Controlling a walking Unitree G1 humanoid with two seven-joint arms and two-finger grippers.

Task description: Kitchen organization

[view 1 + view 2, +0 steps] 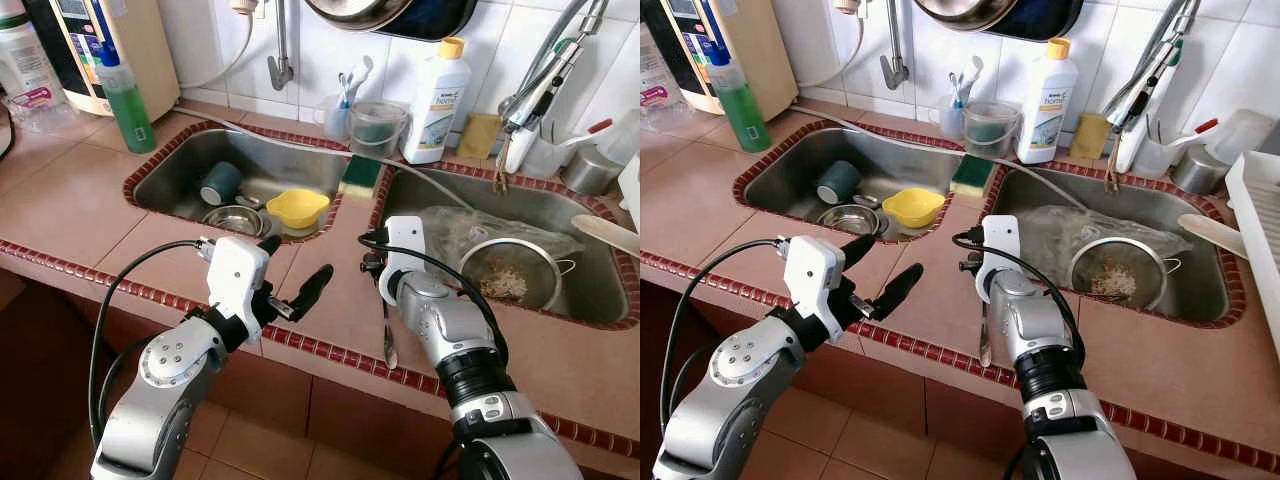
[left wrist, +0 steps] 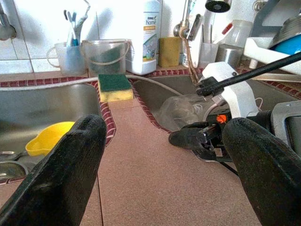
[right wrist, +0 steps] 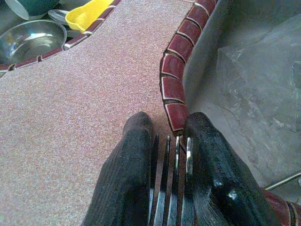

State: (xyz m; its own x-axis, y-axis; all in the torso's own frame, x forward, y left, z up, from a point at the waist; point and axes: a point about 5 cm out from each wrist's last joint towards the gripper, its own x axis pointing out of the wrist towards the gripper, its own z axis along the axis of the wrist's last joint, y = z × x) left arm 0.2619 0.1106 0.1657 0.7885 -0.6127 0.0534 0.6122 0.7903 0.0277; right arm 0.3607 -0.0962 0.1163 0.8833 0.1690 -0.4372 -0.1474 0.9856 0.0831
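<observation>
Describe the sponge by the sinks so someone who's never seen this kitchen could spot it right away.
Find the double steel sink set in the tiled counter, then the strip that divides its two basins. At the far end of that strip, below the white detergent bottle, lies the sponge. It is a flat block, dark green on top and yellow underneath, unlike the plain mustard pad by the wall.

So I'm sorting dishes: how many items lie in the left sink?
4: a teal cup, a steel bowl, a yellow bowl and a metal spoon. More may be hidden.

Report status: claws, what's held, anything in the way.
Right claw shut on a fork, over the counter strip between the sinks. Left claw open, holding nothing, beside it. Nothing between the fork and the right sink.
</observation>
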